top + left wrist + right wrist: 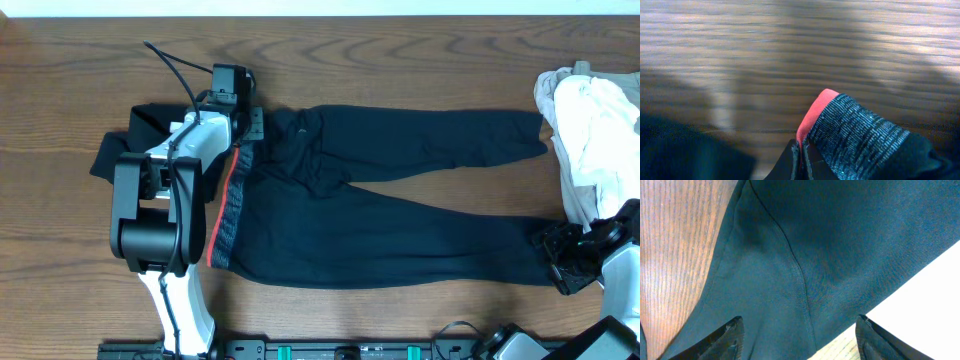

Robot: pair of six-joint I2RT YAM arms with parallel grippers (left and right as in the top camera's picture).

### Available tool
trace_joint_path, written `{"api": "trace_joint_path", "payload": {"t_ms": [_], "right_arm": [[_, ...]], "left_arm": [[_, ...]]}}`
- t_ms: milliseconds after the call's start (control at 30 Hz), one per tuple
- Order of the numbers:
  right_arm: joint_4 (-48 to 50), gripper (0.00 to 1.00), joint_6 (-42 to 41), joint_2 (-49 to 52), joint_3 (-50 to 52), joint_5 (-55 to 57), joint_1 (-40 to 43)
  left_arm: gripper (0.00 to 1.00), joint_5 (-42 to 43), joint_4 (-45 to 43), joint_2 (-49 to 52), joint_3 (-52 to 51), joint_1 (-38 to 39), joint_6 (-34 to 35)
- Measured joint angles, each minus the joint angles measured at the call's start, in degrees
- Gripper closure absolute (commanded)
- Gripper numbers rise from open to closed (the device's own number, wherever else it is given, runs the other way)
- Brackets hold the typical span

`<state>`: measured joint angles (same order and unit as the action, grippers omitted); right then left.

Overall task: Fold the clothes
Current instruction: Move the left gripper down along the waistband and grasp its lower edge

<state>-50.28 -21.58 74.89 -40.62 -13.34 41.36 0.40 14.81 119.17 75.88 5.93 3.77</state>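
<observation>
- At the far waistband corner of the trousers (400,215): left gripper (802,157) is clamped fully closed on the edge of the orange-red/grey waistband (855,135). The corner is still low, at or near the tabletop (400,60).
- At the other end of the trousers, over the near leg's cuff: right gripper (800,335) is wide open, jaws either side of the dark cloth, nothing pinched.
- Trousers lie flat, full length across the tabletop, with the legs in a narrow V away from the waistband.
- My read: one gripper at each end suggests a lengthwise fold. The left has its hold; the right has yet to close.
- Edges: white garments (590,130) touch the far leg's cuff and sit just beside the right gripper, so there's a snag risk if that end lifts.
- Black garment (125,145) lies just beyond the waistband, partly under the left arm.
- Open room: bare wood along the far side of the trousers. The near side has only a thin strip.
</observation>
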Motion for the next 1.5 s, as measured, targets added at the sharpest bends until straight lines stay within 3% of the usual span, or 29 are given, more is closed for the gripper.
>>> {"api": "trace_joint_path", "payload": {"t_ms": [467,500,567,633,700,767,1167,1500], "right_arm": [[0.39,0.29,0.0,0.0,0.0,0.0,-0.02],[0.48,0.29,0.02,0.0,0.0,0.0,0.0],[0.94,0.28,0.42,0.0,0.0,0.0,-0.02],[1.33,0.26,1.22,0.0,0.0,0.02,0.0],[1.55,0.24,1.81,0.0,0.0,0.02,-0.02],[1.57,0.23,2.38,0.0,0.0,0.02,-0.02],[-1.86,0.18,-0.11,0.02,0.09,6.58,1.51],[1.68,0.31,-2.6,0.04,2.16,9.33,12.22]], "left_arm": [[0.9,-3.87,2.23,-4.28,-0.48,-4.66,4.35],[0.86,-3.98,2.54,-5.33,-0.48,-4.68,4.39],[0.64,-4.28,3.69,-8.33,-0.48,-4.7,4.79],[0.54,-4.57,5.01,-10.93,-0.48,-4.7,4.9],[0.32,-4.87,6.6,-13.49,-0.48,-4.7,5.16],[0.25,-5.07,9.22,-16.65,-0.5,-4.7,5.01],[0.24,-5.6,33.48,-42.82,-0.52,-4.72,5.27],[0.25,-5.44,55.6,-48.78,-0.57,-4.72,10.36]]}}
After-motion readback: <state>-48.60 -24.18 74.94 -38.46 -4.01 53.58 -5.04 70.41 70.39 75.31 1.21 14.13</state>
